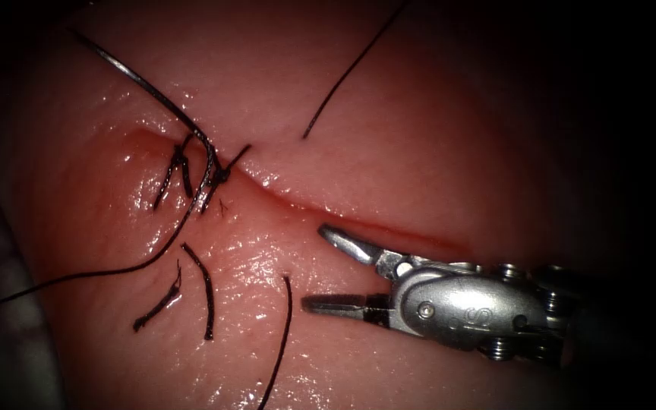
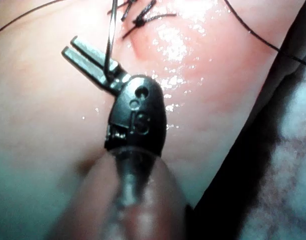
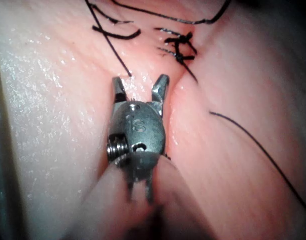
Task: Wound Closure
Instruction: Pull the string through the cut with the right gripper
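Thread [image 1: 153, 83]: slack, trailing from the needle's end over the tissue. Cut ends [image 1: 206, 292]: lying left of the cut [image 1: 389, 228]. Right gripper [image 1: 324, 269]: wide open over the cut, holding nothing. Needle: held in the closed left gripper.

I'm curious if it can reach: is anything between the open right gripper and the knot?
Nothing visible, just bare tissue along the cut between the empty right gripper and the knot. The left gripper holds the needle.
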### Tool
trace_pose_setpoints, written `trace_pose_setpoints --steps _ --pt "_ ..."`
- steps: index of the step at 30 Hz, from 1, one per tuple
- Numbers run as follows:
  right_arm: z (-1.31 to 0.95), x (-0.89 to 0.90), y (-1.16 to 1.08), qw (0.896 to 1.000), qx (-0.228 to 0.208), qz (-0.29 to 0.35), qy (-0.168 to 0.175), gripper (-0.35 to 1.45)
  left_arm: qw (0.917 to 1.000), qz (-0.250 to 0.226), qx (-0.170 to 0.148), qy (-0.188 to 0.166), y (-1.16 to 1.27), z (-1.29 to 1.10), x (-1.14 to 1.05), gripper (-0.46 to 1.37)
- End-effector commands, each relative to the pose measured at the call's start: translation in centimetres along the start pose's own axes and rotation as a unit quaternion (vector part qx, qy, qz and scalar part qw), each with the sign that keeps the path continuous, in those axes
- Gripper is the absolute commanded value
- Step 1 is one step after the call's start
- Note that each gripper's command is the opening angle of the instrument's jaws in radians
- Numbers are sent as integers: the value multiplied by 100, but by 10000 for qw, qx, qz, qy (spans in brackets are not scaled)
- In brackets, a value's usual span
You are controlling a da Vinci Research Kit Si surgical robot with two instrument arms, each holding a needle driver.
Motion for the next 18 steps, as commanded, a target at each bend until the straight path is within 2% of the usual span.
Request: trace_pose_setpoints --steps 1,6,12,16,17,18 --pt "2 1 -1 10000 27 15 1 107 10000 4 -10 -1 0 -1 0 -35" --pt "9 4 -2 10000 -1 78 0 105 10000 7 -11 2 0 -2 0 -35" --pt "15 7 -3 9999 -65 120 21 74 10000 10 -13 5 0 -4 0 -35" --pt "14 7 -3 9998 -112 124 56 -2 10000 10 -14 6 0 -4 0 -35" --pt "14 7 -4 9998 -133 124 78 -27 10000 11 -13 6 0 -4 0 -35" --pt "13 7 -4 9998 -131 123 80 -35 10000 11 -13 6 0 -4 0 -35"
